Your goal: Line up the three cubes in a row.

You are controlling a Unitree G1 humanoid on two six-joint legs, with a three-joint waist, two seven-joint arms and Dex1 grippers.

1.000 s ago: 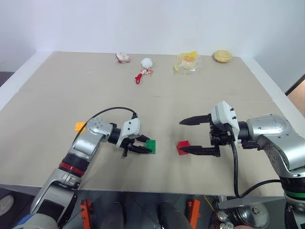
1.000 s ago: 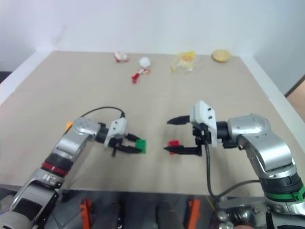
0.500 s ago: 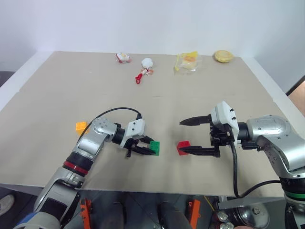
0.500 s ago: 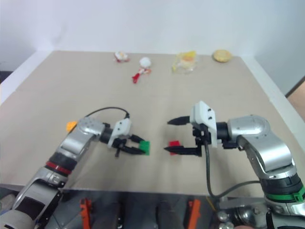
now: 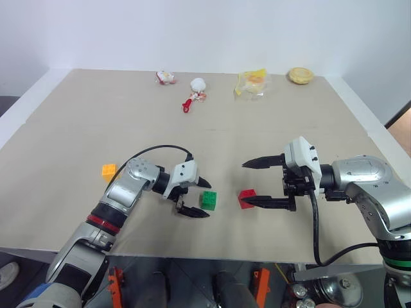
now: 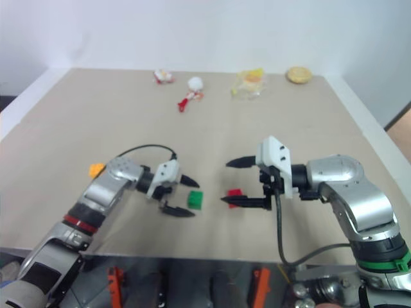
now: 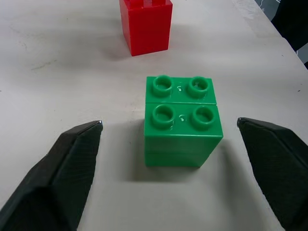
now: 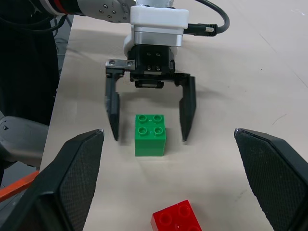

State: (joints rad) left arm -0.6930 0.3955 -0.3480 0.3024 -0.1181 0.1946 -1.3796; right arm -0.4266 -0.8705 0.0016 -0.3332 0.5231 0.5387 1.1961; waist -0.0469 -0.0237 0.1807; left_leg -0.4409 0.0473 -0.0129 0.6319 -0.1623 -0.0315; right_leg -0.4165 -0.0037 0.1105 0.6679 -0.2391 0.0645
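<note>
The green cube (image 5: 209, 201) stands on the table between the spread fingers of my left gripper (image 5: 204, 200), which is open and does not touch it. Just to its right sits the red cube (image 5: 247, 198), by the lower fingertip of my right gripper (image 5: 245, 183), which is open and holds nothing. Both cubes rest studs up, a small gap apart. The right wrist view shows the left gripper (image 8: 150, 138) straddling the green cube (image 8: 150, 134), with the red cube (image 8: 178, 219) nearer. The yellow-orange cube (image 5: 109, 171) lies apart at the left, behind my left arm.
Along the table's far edge lie a small red and white packet (image 5: 165, 77), a white round toy with a red piece (image 5: 196, 90), a yellow crinkly packet (image 5: 251, 83) and a round yellow thing (image 5: 300, 76). The table's front edge runs just below both grippers.
My left gripper carried the green cube slightly to the right, then opened and let it go. The cube now rests on the table. The right gripper kept still.
</note>
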